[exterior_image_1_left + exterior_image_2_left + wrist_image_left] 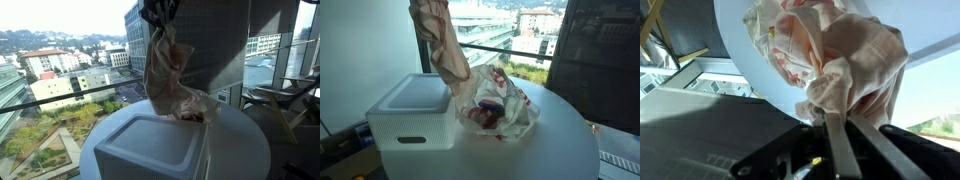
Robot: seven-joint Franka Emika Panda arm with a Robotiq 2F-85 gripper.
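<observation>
hand [833,122] clamped on patterned cloth [445,45], hanging beside white box [410,112]

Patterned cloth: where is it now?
In the first exterior view the patterned cloth hangs from the shut pincer, its lower end down at the white and red plastic bag on the round white table right beside the white bin.

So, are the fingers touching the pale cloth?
Touching. The wrist view shows the fingers shut on a bunched part of the cloth, with no gap between them.
</observation>
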